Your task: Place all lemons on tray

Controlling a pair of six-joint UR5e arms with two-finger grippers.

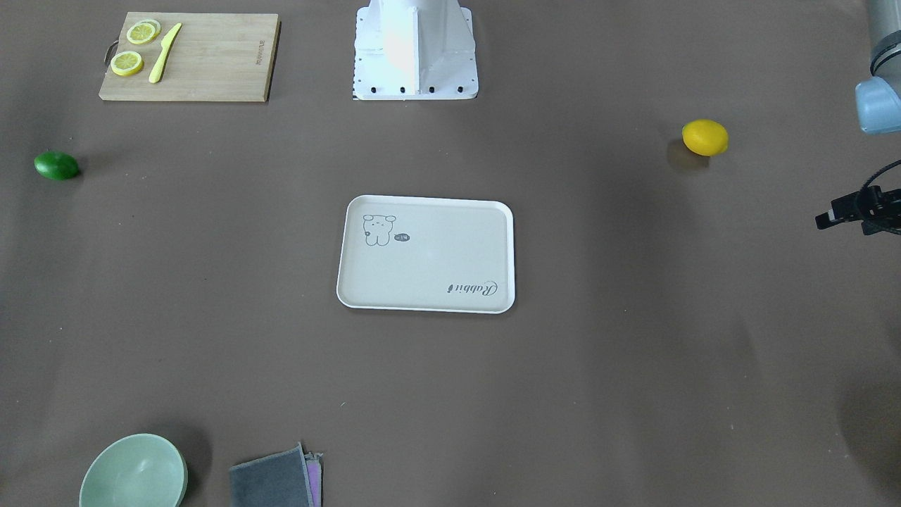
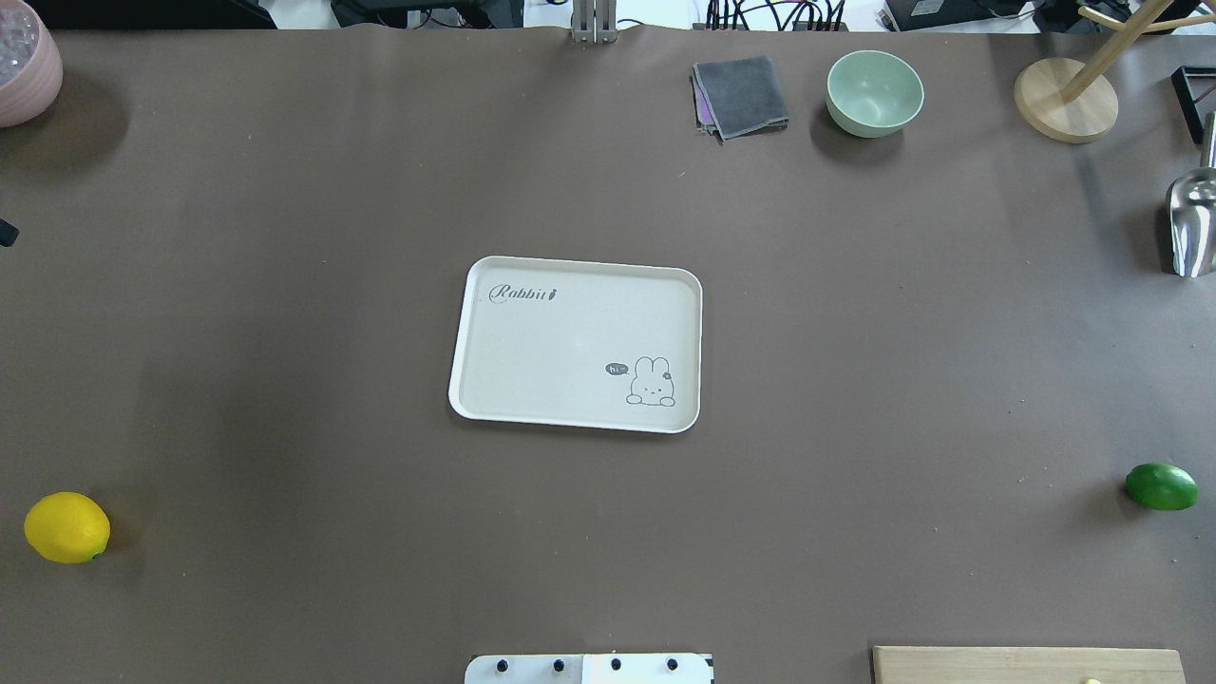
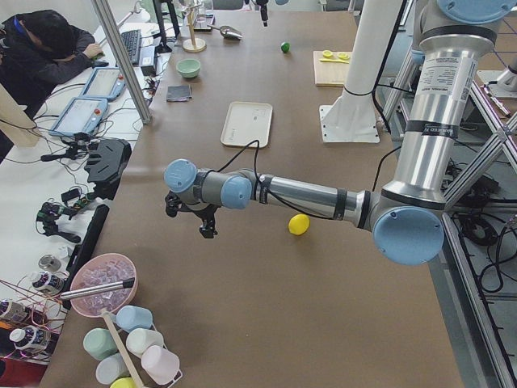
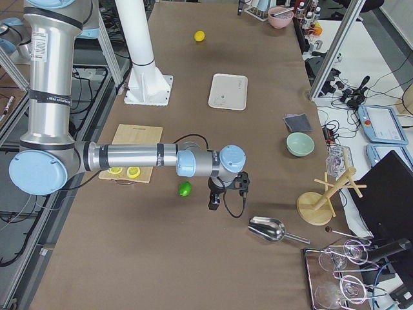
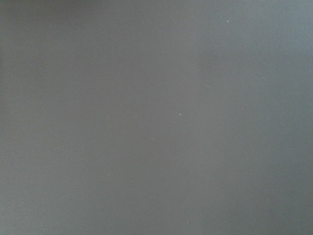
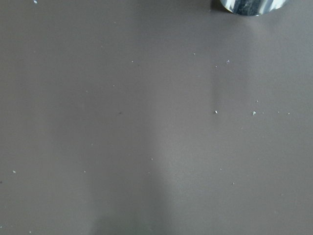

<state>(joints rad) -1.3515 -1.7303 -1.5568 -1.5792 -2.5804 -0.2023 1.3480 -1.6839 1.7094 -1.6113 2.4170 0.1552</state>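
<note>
The yellow lemon (image 1: 704,137) lies on the table far to my left, also in the overhead view (image 2: 66,527). The dark green lemon (image 1: 56,165) lies far to my right, also in the overhead view (image 2: 1161,486). The off-white tray (image 1: 426,282) sits mid-table with nothing on it. My left gripper (image 1: 825,220) hangs over bare table beyond the yellow lemon (image 3: 299,224); it is open. My right gripper (image 4: 214,205) hovers just past the green lemon (image 4: 185,188); it is open. Both wrist views show brown table, the right one also the edge of a shiny metal object.
A wooden cutting board (image 1: 211,60) with lemon slices (image 1: 127,63) and a yellow knife (image 1: 164,53) sits near my base. A green bowl (image 2: 874,92), grey cloth (image 2: 741,95), wooden stand (image 2: 1064,100), metal scoop (image 2: 1192,223) and pink bowl (image 2: 24,62) line the far side.
</note>
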